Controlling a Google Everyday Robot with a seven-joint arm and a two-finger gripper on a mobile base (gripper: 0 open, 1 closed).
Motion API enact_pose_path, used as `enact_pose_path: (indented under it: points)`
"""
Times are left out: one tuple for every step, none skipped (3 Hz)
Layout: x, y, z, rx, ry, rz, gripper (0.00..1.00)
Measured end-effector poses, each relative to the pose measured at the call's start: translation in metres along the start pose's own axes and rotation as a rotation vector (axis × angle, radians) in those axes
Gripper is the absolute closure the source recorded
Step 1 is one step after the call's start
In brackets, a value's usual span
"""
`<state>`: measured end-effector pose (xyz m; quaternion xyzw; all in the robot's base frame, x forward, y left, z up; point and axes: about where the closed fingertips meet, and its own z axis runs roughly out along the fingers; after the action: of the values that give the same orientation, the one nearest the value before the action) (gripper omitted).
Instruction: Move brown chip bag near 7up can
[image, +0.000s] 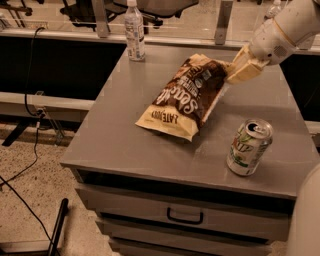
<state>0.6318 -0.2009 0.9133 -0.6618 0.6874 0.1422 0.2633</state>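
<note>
Your brown chip bag (184, 97) lies mid-way across the grey cabinet top (120, 145). Its tan bottom end rests flat at 7 o'clock and its top end is lifted at 2 o'clock, where the gripper (235, 71) is pinched narrow on the tan corner. That thin hold is your main worry. The film looks crinkly and slick, so a fast drag may pull the corner out of the fingers and drop the bag short. The low end touches the surface, so it may catch and fold under, or the bag may swing round the pinch.

The 7up can (249, 147) stands upright at 4 o'clock from the bag, near it but apart, and close to the front edge. The bag is far bigger, and the can looks light. Sweep the trailing end into it and you will likely tip it or shove it off toward 6 o'clock, so come in beside it and stop short.

Around the work, a clear water bottle (133, 30) stands upright at 11 o'clock from the bag, well apart at the back corner and off your path. Nothing lies between bag and can. The robot's pale body (306, 220) only edges into the 5 o'clock corner, apart from the can, and leaves the surface between in view, so you can judge the room on the can's right.
</note>
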Motion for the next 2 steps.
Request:
enact_pose_path:
  points:
    - [0.014,0.017,-0.011,-0.015,-0.012,-0.026,1.0]
    - [0.027,0.033,-0.02,-0.027,-0.019,-0.033,1.0]
